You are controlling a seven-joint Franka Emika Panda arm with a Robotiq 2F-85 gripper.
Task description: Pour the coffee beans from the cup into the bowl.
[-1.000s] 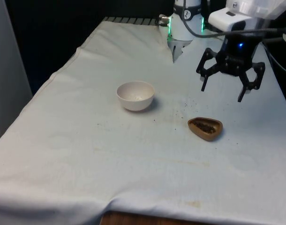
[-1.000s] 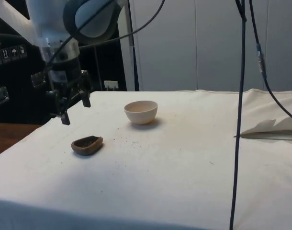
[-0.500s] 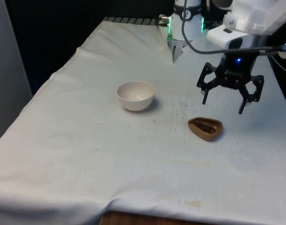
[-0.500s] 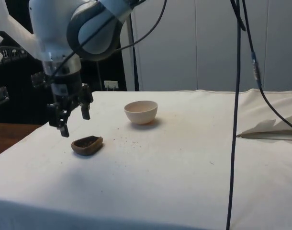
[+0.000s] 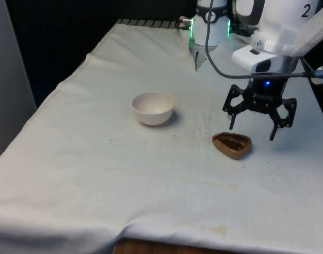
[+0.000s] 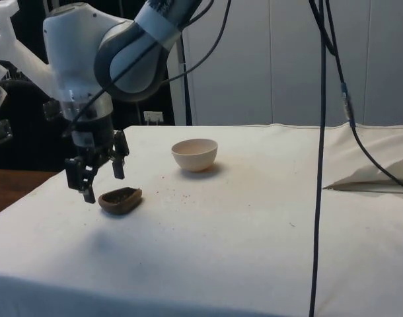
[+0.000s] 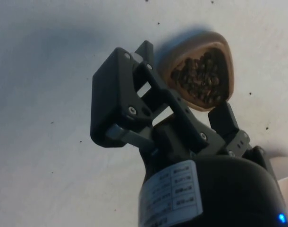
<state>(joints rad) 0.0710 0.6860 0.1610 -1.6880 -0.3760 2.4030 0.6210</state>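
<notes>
Gripper (image 5: 258, 128) of my arm (image 5: 280, 29), black and two-fingered, hangs with its fingers spread wide apart and holding nothing, just above and slightly behind the brown cup (image 5: 232, 145). From the front view I see one fingertip (image 5: 231, 126) above the cup's far left edge and the other off toward the front view's right, both clear of the cloth. From the side view the gripper (image 6: 100, 184) sits beside the cup (image 6: 120, 199), one finger hanging lower than the other and close to the cup's rim, though I cannot tell whether it touches. From the wrist view the fingers (image 7: 134, 90) frame the cup (image 7: 199, 76), which has a rounded, roughly triangular outline and is filled with dark coffee beans (image 7: 197, 78). I note that the cup stands upright on the white tablecloth (image 5: 124, 174), toward the front view's right side. I find the pale bowl (image 5: 153, 107) well apart from the cup, toward the front view's left and a little farther back; in the side view the bowl (image 6: 195, 153) sits upright as well. I count a few dark specks (image 5: 204, 123) scattered on the cloth between bowl and cup.
</notes>
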